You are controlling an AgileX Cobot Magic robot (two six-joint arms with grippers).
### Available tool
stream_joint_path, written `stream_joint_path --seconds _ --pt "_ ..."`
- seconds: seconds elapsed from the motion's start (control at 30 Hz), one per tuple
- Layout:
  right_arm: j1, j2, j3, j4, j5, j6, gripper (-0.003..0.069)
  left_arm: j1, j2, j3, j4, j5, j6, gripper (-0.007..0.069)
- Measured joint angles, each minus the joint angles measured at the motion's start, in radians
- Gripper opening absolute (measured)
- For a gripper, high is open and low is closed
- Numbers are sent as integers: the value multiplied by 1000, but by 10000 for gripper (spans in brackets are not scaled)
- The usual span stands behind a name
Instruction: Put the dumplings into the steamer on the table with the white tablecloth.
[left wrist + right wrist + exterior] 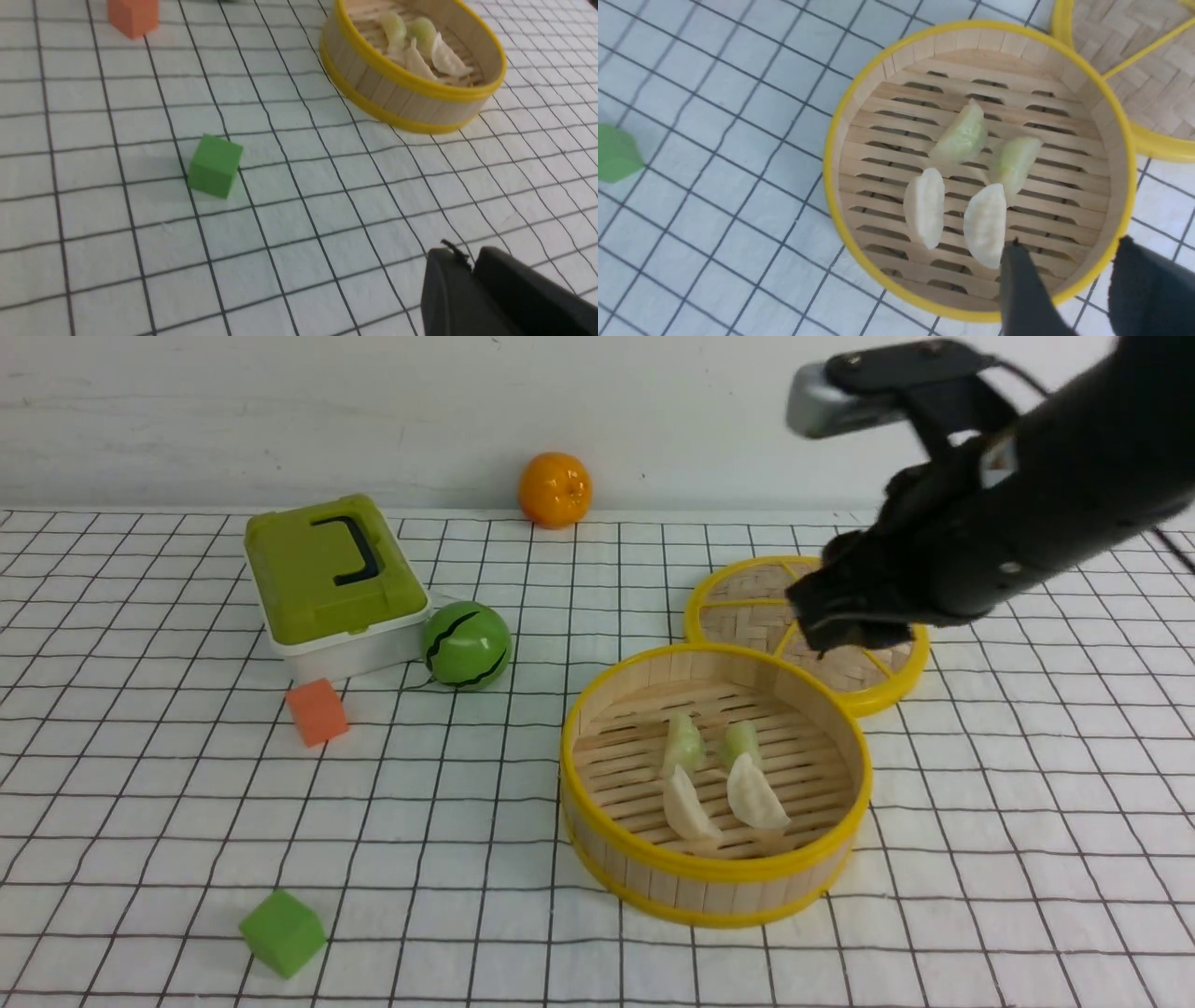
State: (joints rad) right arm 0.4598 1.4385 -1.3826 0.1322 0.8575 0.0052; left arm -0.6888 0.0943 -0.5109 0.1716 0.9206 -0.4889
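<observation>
- Cream-white and pale green crescent dumplings (pixel 756 795): all four lying inside round yellow-rimmed bamboo steamer (pixel 709 896) on white grid-clothed desk (pixel 467 859).
- Open and empty: right tool (pixel 1069 247), hovering over steamer's rim.
- Closed on nothing: left tool (pixel 469 254), well apart.
- Judged complete; nothing left outside.

No legible text, labels, brands, numbers or signs in any view, only a black handle (pixel 366 546) on the green box (pixel 308 588), no lettering.
</observation>
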Motion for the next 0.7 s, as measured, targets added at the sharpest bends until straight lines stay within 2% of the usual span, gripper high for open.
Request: stream_joint_path --seconds 0.13,0.33,0.53,0.7 --pt "0 -237 189 26 -144 -14 119 0 -11 0 39 1 0 74" --pt "0 -549 475 29 -399 -17 -1 0 -11 0 40 1 0 76" --pt "0 -752 648 30 -557 -17 -22 0 -11 0 40 1 0 82" --pt "0 -803 680 30 -579 -17 -22 0 -11 0 41 1 0 82"
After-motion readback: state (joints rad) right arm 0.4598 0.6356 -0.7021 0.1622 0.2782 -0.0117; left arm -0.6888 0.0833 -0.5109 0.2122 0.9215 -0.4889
